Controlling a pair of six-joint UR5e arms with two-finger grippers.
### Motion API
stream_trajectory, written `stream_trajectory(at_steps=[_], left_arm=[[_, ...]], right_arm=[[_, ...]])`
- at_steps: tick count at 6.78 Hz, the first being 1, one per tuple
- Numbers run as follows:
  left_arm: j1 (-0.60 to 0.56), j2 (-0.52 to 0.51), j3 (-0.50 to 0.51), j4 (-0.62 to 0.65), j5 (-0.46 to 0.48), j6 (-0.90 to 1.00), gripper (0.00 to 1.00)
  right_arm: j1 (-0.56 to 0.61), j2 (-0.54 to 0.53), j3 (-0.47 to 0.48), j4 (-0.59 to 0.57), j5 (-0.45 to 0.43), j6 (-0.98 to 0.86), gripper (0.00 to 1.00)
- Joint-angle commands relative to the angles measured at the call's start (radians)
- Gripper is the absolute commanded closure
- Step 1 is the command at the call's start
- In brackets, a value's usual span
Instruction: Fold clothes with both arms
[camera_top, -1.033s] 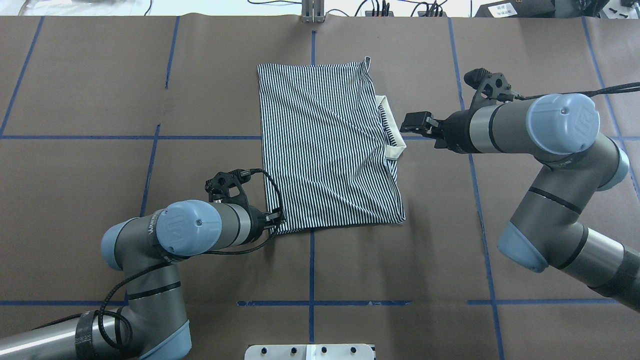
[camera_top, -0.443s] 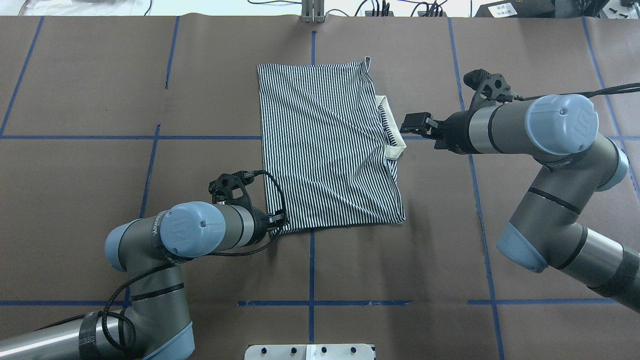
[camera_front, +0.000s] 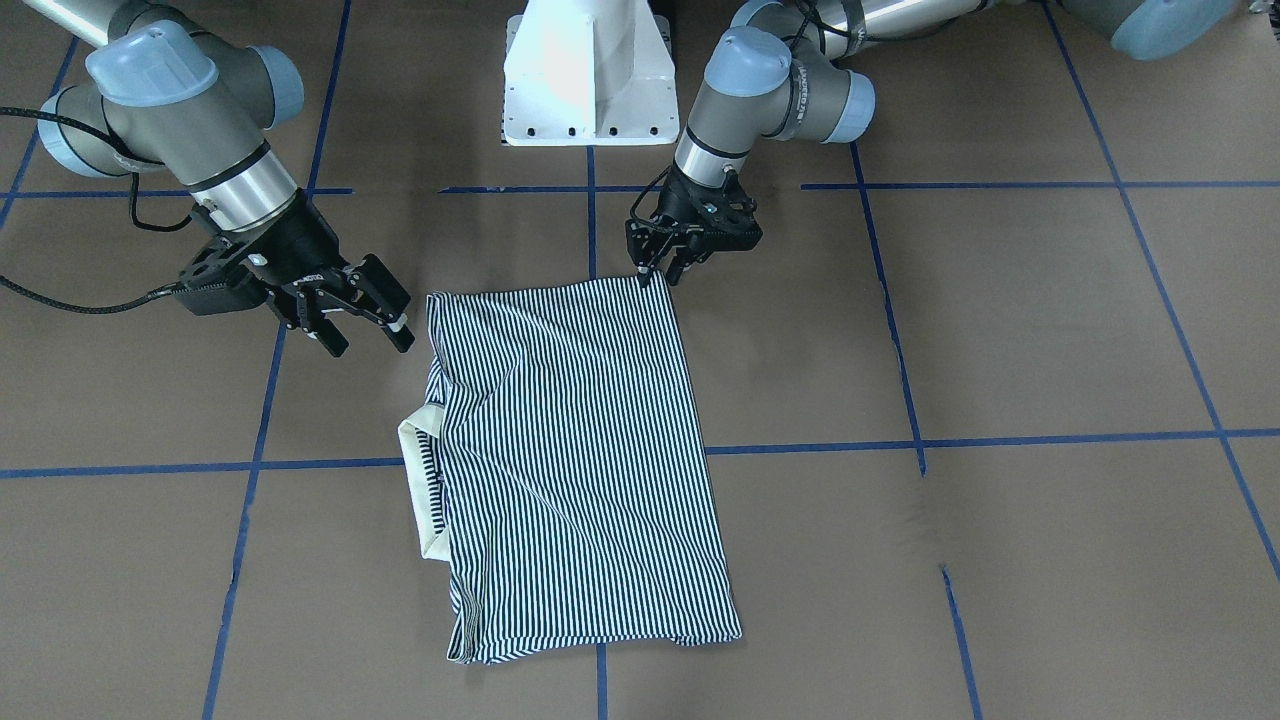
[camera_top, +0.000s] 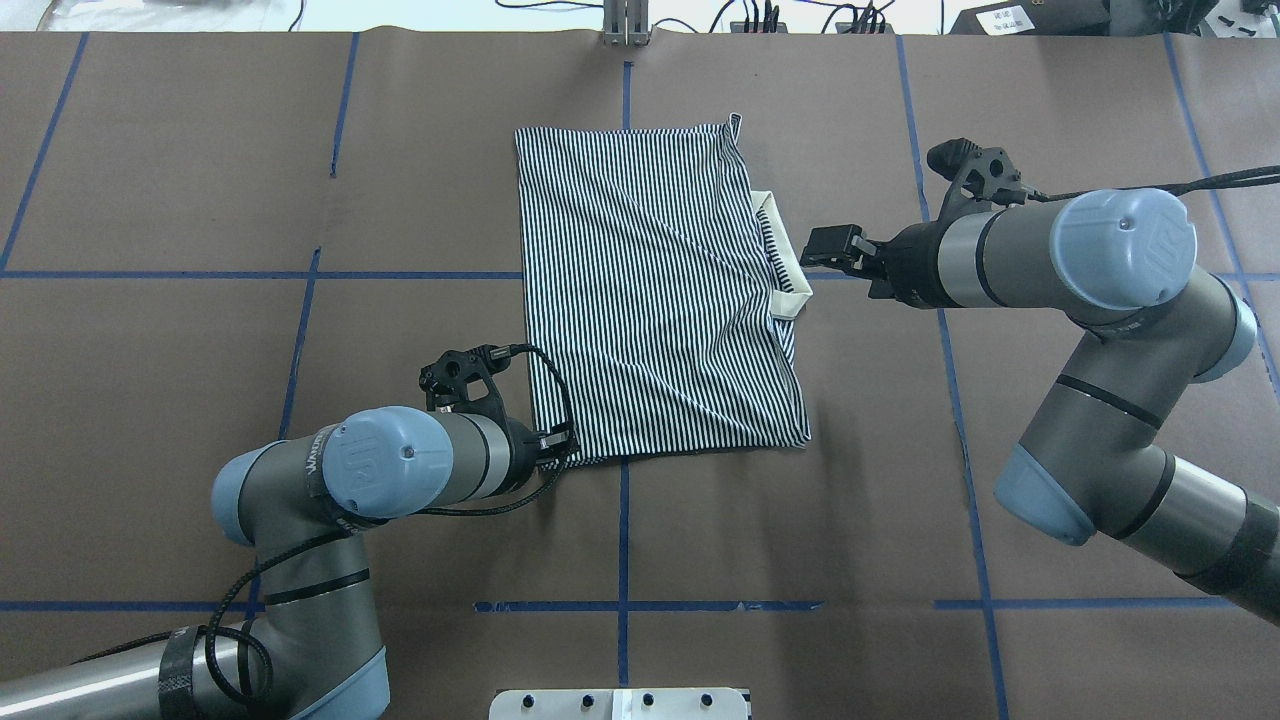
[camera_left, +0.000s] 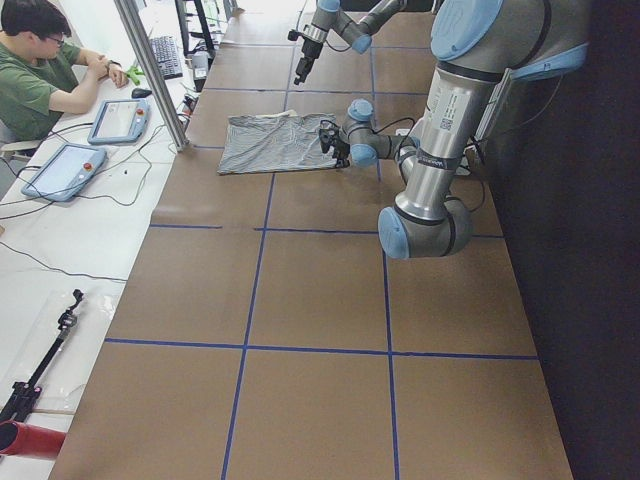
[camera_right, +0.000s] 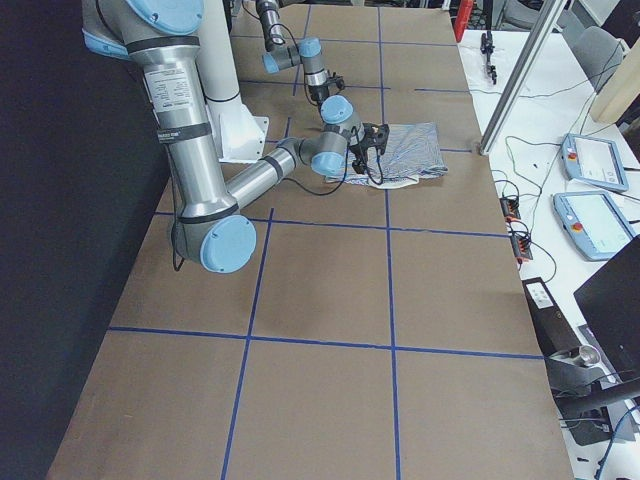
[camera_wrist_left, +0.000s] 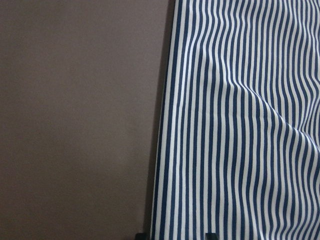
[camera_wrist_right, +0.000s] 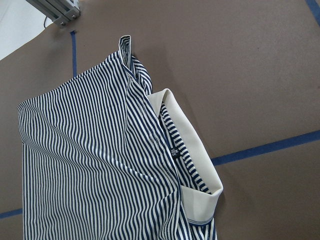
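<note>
Since a second ago the left arm (camera_top: 385, 470) has slid a little toward the shirt's (camera_top: 650, 300) near corner. The right arm and the cloth lie as they did.

The left gripper (camera_front: 658, 274) stands tip-down at that corner. In the wrist view its two fingers sit a narrow gap apart, with the shirt's edge lying flat between them and not pinched. The right gripper (camera_front: 368, 338) has its fingers spread wide and hovers just beside the collar (camera_wrist_right: 192, 142) without touching it.

The shirt lies in the middle of the table (camera_top: 200, 200), folded into a rectangle. Its long axis runs away from the robot, slightly slanted. The cream collar sticks out from the long edge on the robot's right, so the neck points that way.

Blue tape lines (camera_top: 622, 540) cross the brown cover, and one passes under the shirt. The white base (camera_front: 588, 70) stands behind the near edge, and a metal post (camera_top: 625, 25) rises at the far edge. A person (camera_left: 40, 70) sits at a side desk, well apart.
</note>
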Motion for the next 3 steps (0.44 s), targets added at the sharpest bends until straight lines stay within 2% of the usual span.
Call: stream_trajectory(at_steps=[1, 3], left_arm=[[0.002, 0.0, 0.0, 0.0, 0.0, 0.0, 0.51], [0.004, 0.0, 0.003, 0.0, 0.0, 0.0, 0.52]], right_arm=[[0.0, 0.002, 0.0, 0.0, 0.0, 0.0, 0.0], [0.0, 0.002, 0.0, 0.0, 0.0, 0.0, 0.0]])
